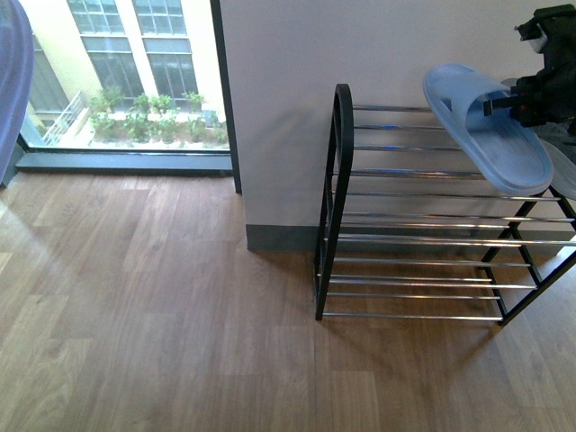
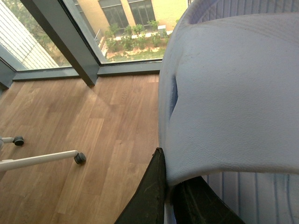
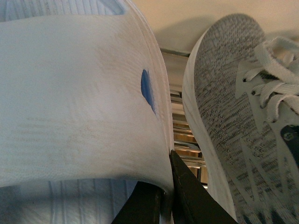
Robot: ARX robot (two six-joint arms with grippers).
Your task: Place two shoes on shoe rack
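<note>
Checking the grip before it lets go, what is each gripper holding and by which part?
Each holds a light blue slide by its strap edge: the right gripper holds one slide over the shoe rack; the left gripper holds the other slide.

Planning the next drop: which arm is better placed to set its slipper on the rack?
Right. The right gripper holds a slipper over the rack's top bars, beside a grey sneaker. The left gripper holds the other slipper far off, over floor by the window.

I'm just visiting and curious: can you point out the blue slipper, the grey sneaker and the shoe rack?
blue slipper [image 1: 490,135]: front view, on its sole.
grey sneaker [image 3: 224,107]: right wrist view, on the knit toe area.
shoe rack [image 1: 335,198]: front view, on its black end frame.
</note>
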